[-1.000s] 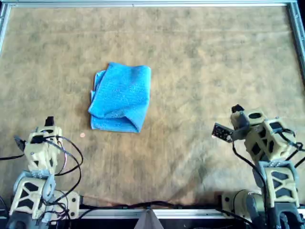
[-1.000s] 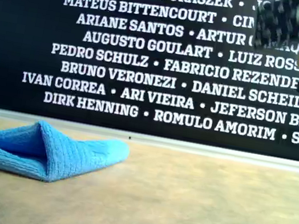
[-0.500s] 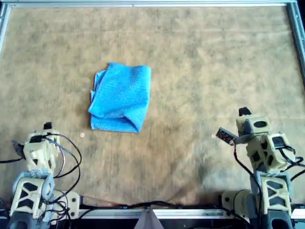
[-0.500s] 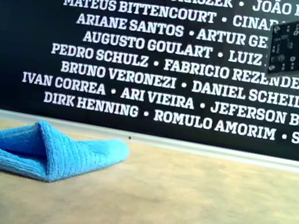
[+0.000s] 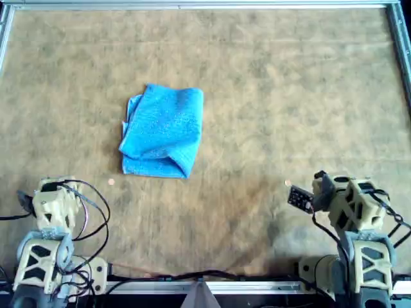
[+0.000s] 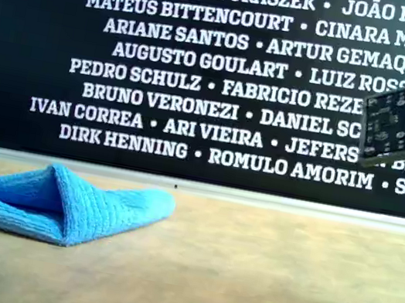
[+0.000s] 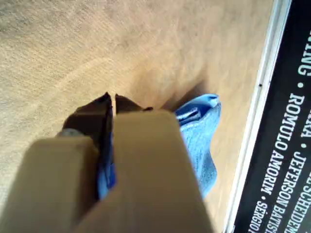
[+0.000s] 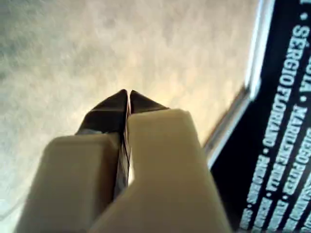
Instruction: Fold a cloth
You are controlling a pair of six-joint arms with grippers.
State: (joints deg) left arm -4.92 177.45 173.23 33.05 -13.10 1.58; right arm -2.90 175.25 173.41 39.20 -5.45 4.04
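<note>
Well beyond closed fingers (image 7: 111, 104), cloth (image 5: 162, 131)

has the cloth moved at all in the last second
No. In the overhead view the cloth lies folded in the same spot, equally far from the table's top rail, and its outline matches the earlier pictures.

The cloth (image 5: 162, 131) lies folded on the table (image 5: 289, 77), left of centre in the overhead view. Both arms sit at that view's bottom edge, well apart from it: the left gripper (image 5: 48, 192) in the bottom-left corner, the right gripper (image 5: 318, 186) in the bottom-right.
</note>
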